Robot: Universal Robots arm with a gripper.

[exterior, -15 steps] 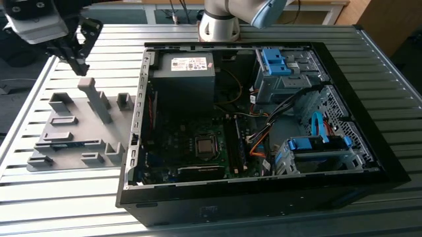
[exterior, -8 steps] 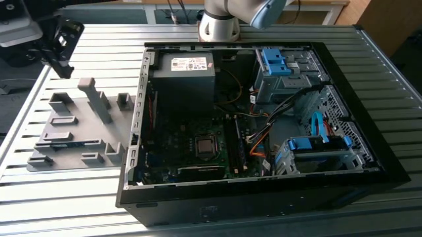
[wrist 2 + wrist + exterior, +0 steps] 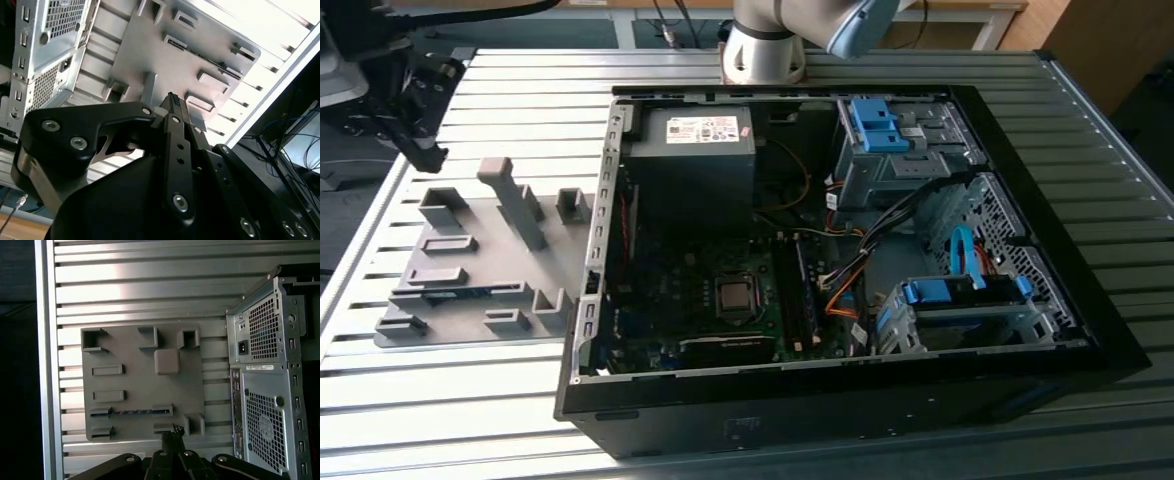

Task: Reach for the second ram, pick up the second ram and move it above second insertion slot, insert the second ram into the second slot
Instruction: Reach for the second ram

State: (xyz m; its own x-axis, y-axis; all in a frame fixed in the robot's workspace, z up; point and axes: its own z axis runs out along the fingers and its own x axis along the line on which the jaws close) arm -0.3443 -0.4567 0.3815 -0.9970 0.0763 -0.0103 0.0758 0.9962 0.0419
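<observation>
Currently: reach for second ram (image 3: 132, 411), edgewise in grey fixture plate (image 3: 140, 385).
Your gripper (image 3: 173, 432): pinched narrow, empty; open it and square it across the stick's flat faces.

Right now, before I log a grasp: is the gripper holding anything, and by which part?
Nothing is held. The gripper has its fingers closed on nothing; the ram lies in the fixture, ungrasped.
</observation>
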